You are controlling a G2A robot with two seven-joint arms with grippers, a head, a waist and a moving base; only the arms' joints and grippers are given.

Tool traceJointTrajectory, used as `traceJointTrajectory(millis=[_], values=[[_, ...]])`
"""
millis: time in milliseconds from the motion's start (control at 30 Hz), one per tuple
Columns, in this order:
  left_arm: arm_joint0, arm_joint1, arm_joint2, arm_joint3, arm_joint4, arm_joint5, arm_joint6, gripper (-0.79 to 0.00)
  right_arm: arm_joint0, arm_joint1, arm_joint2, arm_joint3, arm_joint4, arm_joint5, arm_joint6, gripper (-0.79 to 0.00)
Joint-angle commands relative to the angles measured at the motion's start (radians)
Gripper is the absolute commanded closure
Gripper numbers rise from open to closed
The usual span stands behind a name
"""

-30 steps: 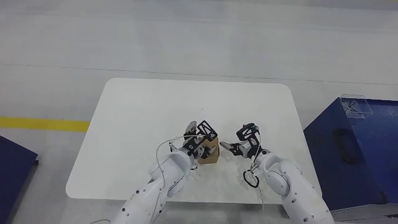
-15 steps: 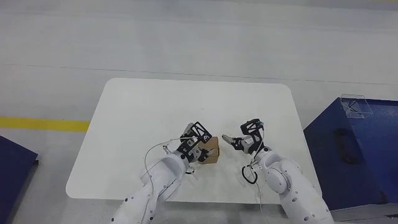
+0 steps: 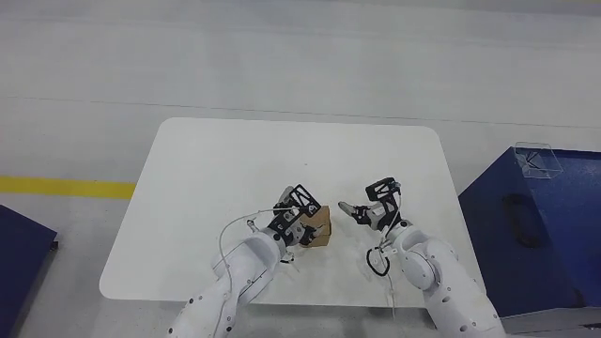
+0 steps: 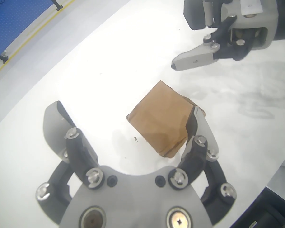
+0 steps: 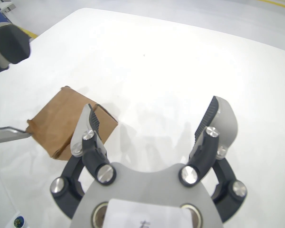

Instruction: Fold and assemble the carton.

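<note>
Bench [image 3: 235, 160]: white with rounded corners; it carries the carton on the part nearest the robot.
Carton [image 3: 317, 228]: small and brown, already standing as a closed box shape with its top face flat and shut.
Left hand [image 4: 127, 109]: right at the carton, fingers spread wide. One fingertip hovers above the carton's edge where the seam runs, and the other stands off to the carton's far side, clamping nothing.
Right hand [image 5: 151, 103]: just beside the carton on its other side, not touching it. Its fingers are apart and hold nothing.
Seam: one side of the carton [image 5: 61, 122] shows a slit between two panels, and the corner by the left fingertip looks ragged and slightly lifted.
Done, as judged: the walls are up and the top is folded over, so most of the work looks finished.
Left, as judged: pressing the loose corner and seam flat. Whether the carton's underside is closed cannot be told.
</note>
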Motion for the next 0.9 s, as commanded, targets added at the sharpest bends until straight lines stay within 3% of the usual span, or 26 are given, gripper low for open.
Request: traceJointTrajectory(millis=[0,100,200,300,367,533,800,867], values=[[-0.045,0.003,-0.006,-0.002,-0.002,-0.106,0.013,-0.785,0.01,0.004,0.026,0.006,0.028,-0.036,0.018,-0.785],[-0.083,0.016,-0.055,-0.018,0.004,-0.204,0.041,-0.785,0.028,0.013,0.071,0.024,0.043,-0.094,0.041,-0.785],[-0.12,0.034,-0.129,0.003,-0.073,-0.398,0.055,-0.785,0.047,0.019,0.093,0.061,0.059,-0.159,0.051,-0.785],[-0.183,0.049,-0.182,0.092,-0.19,-0.63,0.052,-0.785,0.071,0.02,0.095,0.106,0.057,-0.201,0.045,-0.785],[-0.238,0.054,-0.193,0.182,-0.258,-0.736,0.057,-0.785,0.085,0.02,0.09,0.132,0.049,-0.217,0.037,-0.785],[-0.348,0.071,-0.067,0.341,-0.399,-0.736,0.081,-0.785,0.09,0.02,0.087,0.143,0.045,-0.221,0.032,-0.785],[-0.348,0.071,-0.067,0.341,-0.399,-0.736,0.081,-0.785,0.09,0.02,0.087,0.143,0.045,-0.221,0.032,-0.785],[-0.344,0.071,-0.027,0.314,-0.355,-0.736,0.05,-0.785,0.09,0.02,0.087,0.143,0.045,-0.221,0.032,-0.785]])
